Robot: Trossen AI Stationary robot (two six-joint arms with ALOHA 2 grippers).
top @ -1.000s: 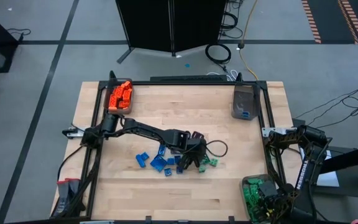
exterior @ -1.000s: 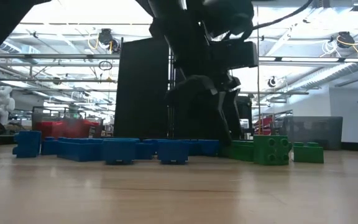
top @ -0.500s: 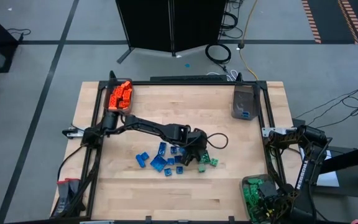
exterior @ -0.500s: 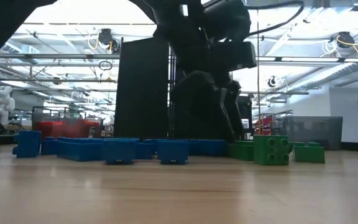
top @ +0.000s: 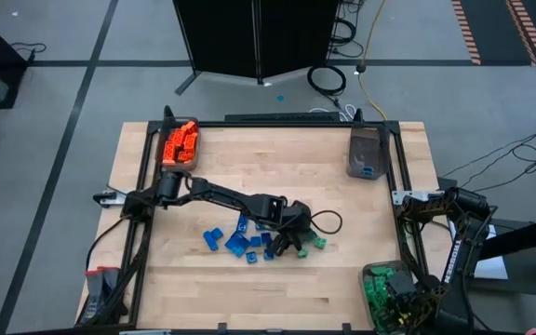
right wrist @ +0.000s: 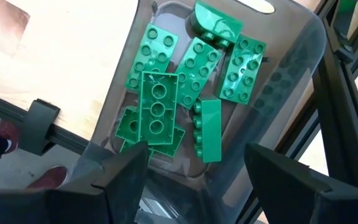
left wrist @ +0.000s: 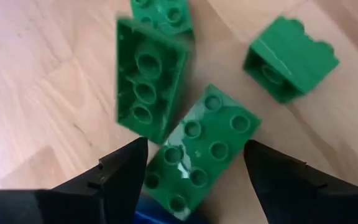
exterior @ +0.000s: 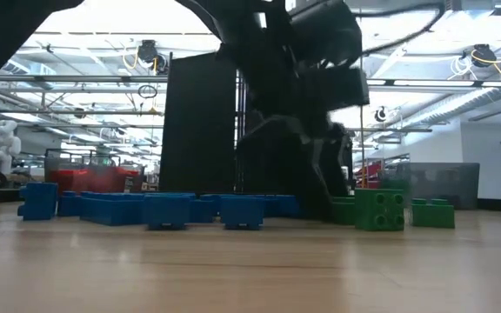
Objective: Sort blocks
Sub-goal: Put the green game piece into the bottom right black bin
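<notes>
Left gripper [left wrist: 194,165] apparently open over green blocks [left wrist: 201,146].

my right gripper [right wrist: 197,180] hangs with its jaws spread over a translucent grey bin [right wrist: 294,74]. green blocks [right wrist: 194,81] lie heaped inside it, studs mostly up, one on its side. beyond the bin's edge, bare wooden desk [right wrist: 67,56] shows.

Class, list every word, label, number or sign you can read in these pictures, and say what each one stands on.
None can be read.
green blocks: only plain studs show, no lettering.
bin: no label visible.
Room behind the table, low view: any signs are too small to read.
</notes>
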